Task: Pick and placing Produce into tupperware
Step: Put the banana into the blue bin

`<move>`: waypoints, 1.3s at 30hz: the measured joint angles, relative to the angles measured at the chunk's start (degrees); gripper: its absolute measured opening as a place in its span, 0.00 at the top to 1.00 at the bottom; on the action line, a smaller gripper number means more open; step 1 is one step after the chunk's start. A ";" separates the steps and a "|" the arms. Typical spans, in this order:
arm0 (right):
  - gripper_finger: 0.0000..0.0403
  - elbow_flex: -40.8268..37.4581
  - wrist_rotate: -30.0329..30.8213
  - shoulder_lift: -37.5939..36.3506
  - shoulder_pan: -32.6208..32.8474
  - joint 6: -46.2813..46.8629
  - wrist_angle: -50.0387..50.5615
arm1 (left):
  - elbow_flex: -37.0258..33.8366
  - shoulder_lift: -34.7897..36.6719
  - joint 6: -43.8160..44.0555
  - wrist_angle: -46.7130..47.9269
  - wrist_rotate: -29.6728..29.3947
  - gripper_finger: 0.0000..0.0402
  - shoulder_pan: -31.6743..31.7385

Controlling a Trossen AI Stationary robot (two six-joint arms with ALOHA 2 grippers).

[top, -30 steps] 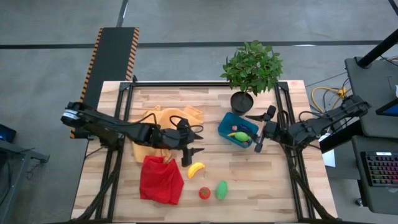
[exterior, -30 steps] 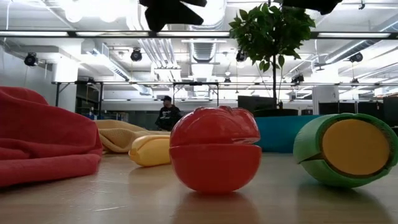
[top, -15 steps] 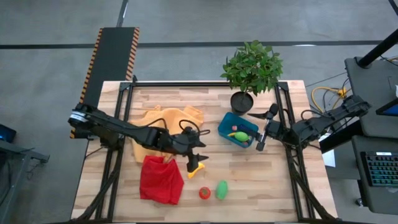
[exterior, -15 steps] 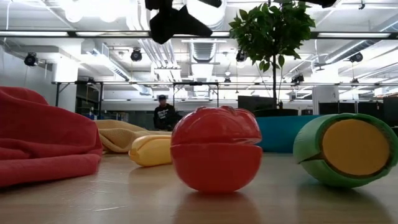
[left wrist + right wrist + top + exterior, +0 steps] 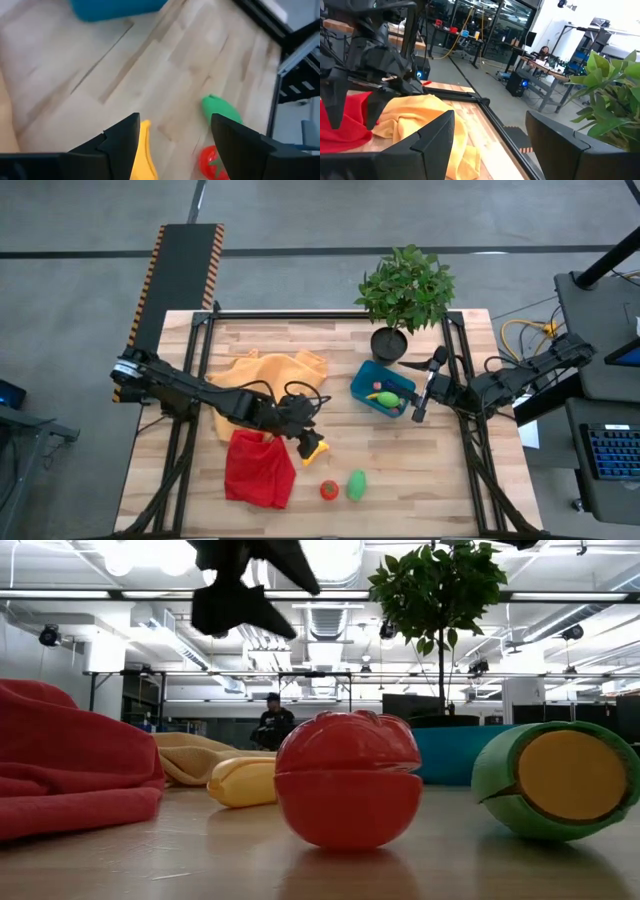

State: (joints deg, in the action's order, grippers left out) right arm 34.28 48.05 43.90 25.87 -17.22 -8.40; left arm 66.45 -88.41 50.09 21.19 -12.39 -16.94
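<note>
My left gripper (image 5: 306, 438) hovers open above the yellow banana (image 5: 319, 449), well clear of it in the low view (image 5: 245, 585). In the left wrist view the banana (image 5: 143, 155) shows between the two open fingers (image 5: 175, 120). The red tomato (image 5: 328, 490) and a green piece (image 5: 356, 485) rest on the table nearer the near edge. The teal tupperware (image 5: 368, 378) holds a small yellow piece (image 5: 380, 396) and a green piece (image 5: 393, 401). My right gripper (image 5: 411, 392) waits open just right of the tupperware. An eggplant and a pink piece are in view in the tupperware too.
A red cloth (image 5: 258, 468) lies left of the banana and a yellow cloth (image 5: 262, 370) beyond it. The potted plant (image 5: 404, 290) stands at the far edge behind the tupperware. A person (image 5: 270, 723) stands in the room beyond the table.
My left gripper has moved toward the near edge from beside the yellow cloth and has come to stand over the banana, staying open. The banana, tomato and green piece have kept their places. My right gripper has stayed by the tupperware.
</note>
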 joint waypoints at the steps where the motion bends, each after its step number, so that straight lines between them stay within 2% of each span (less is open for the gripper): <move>1: 0.41 0.00 0.00 0.00 0.00 -0.25 -0.02 | -0.06 -0.01 0.90 0.65 0.01 0.43 -0.12; 6: 0.41 0.00 0.00 0.00 0.00 -0.82 -0.02 | 0.29 -1.75 3.65 0.86 0.16 0.43 -1.11; 9: 0.41 0.00 0.00 0.00 -0.01 -0.82 0.00 | 2.66 -6.07 3.66 1.42 3.01 0.43 -1.88; 13: 0.41 0.00 0.00 0.00 0.00 -0.75 0.01 | 9.21 -13.70 3.31 11.96 6.62 0.43 -2.69; 16: 0.41 0.00 0.00 0.01 0.00 -0.58 -0.02 | 14.90 -17.85 2.05 20.52 6.91 0.43 -2.67; 21: 0.41 0.00 0.00 0.02 0.00 -0.40 0.00 | 21.18 -21.39 1.70 22.27 7.72 0.43 -2.65; 29: 0.41 -0.02 0.00 0.07 -0.01 -0.39 0.07 | 21.99 -23.61 10.86 30.51 8.86 0.43 -2.50; 39: 0.41 -0.04 0.00 0.07 0.00 -0.64 0.09 | 21.76 -25.63 11.06 30.11 10.18 0.43 -2.15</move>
State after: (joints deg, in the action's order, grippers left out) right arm 34.24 48.05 43.97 25.87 -17.87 -8.32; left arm 88.21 -114.04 61.14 51.30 -2.20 -19.09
